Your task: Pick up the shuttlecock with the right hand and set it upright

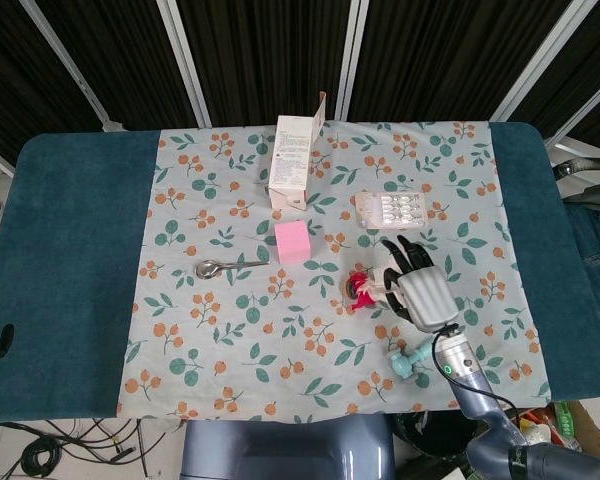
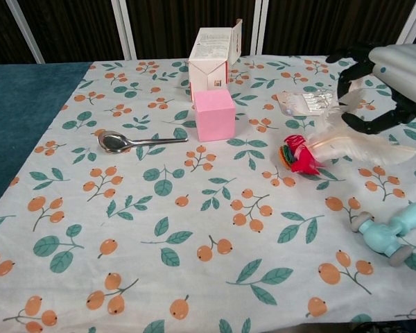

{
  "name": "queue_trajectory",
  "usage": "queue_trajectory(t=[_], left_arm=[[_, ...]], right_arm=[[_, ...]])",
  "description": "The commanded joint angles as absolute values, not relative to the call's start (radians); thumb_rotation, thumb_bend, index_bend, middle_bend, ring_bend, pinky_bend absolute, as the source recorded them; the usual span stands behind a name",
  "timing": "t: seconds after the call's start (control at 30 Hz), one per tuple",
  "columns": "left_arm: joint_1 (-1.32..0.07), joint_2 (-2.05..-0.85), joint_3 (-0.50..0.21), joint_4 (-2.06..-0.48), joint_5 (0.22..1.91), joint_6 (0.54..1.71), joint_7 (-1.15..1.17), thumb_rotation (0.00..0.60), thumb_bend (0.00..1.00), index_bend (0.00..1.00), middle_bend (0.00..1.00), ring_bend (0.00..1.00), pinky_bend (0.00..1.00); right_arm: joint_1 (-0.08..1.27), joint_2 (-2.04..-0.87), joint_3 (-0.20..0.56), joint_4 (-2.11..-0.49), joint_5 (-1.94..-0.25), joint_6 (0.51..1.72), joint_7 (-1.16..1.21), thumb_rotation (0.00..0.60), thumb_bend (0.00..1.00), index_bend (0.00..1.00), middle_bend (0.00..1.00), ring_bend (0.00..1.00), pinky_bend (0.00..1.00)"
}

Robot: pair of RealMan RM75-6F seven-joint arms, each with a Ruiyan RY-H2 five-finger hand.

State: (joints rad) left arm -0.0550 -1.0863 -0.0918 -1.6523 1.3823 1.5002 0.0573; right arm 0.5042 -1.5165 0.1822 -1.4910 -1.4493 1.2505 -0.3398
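Note:
The shuttlecock has a red base (image 1: 361,286) and white feathers (image 2: 360,147). It lies on its side on the floral cloth (image 1: 240,330), base pointing left and tipped up a little in the chest view (image 2: 298,154). My right hand (image 1: 420,290) is over the feather end, and its dark fingers (image 2: 353,104) curl around the feathers and grip them. The palm hides most of the feathers in the head view. My left hand shows only at the left edge of the head view.
A pill blister pack (image 1: 391,209) lies just behind the hand. A teal dumbbell-shaped object (image 2: 392,236) sits in front of it on the right. A pink cube (image 2: 214,114), an open carton (image 2: 213,55) and a metal spoon (image 2: 135,141) stand further left.

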Motion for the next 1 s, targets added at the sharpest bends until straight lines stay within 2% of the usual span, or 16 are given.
queue_trajectory(t=[0.03, 0.2, 0.27, 0.37, 0.4, 0.5, 0.67, 1.0], left_arm=[[-0.055, -1.086, -0.092, -1.652, 1.381, 1.499, 0.057, 0.600, 0.39, 0.06, 0.08, 0.00, 0.00], [-0.056, -1.086, -0.092, -1.651, 1.382, 1.498, 0.057, 0.600, 0.39, 0.06, 0.08, 0.00, 0.00], [-0.056, -1.086, -0.091, -1.652, 1.382, 1.497, 0.058, 0.600, 0.39, 0.06, 0.08, 0.00, 0.00], [-0.056, -1.086, -0.091, -1.652, 1.382, 1.497, 0.060, 0.600, 0.39, 0.06, 0.08, 0.00, 0.00], [-0.056, -1.086, -0.091, -1.652, 1.382, 1.497, 0.060, 0.600, 0.39, 0.06, 0.08, 0.00, 0.00], [-0.057, -1.086, -0.092, -1.652, 1.379, 1.496, 0.058, 0.600, 0.39, 0.06, 0.08, 0.00, 0.00], [-0.057, -1.085, -0.092, -1.653, 1.377, 1.493, 0.058, 0.600, 0.39, 0.06, 0.08, 0.00, 0.00], [-0.057, -1.085, -0.091, -1.652, 1.380, 1.495, 0.060, 0.600, 0.39, 0.06, 0.08, 0.00, 0.00]], right_arm=[[0.543, -1.513, 0.206, -1.527, -1.443, 1.216, -0.400, 0.600, 0.36, 0.60, 0.10, 0.04, 0.14], [0.582, -1.518, 0.227, -1.563, -1.414, 1.172, -0.477, 0.600, 0.36, 0.60, 0.10, 0.04, 0.14], [0.595, -1.522, 0.231, -1.572, -1.407, 1.160, -0.502, 0.600, 0.36, 0.55, 0.10, 0.04, 0.14], [0.611, -1.532, 0.235, -1.583, -1.401, 1.150, -0.532, 0.600, 0.35, 0.33, 0.09, 0.04, 0.14], [0.616, -1.535, 0.236, -1.587, -1.399, 1.147, -0.539, 0.600, 0.35, 0.22, 0.09, 0.04, 0.14], [0.628, -1.542, 0.238, -1.598, -1.392, 1.140, -0.566, 0.600, 0.32, 0.06, 0.08, 0.03, 0.14], [0.645, -1.524, 0.232, -1.646, -1.379, 1.114, -0.617, 0.600, 0.25, 0.00, 0.07, 0.03, 0.14], [0.629, -1.463, 0.272, -1.786, -1.363, 1.176, -0.613, 0.600, 0.24, 0.00, 0.07, 0.04, 0.14]])
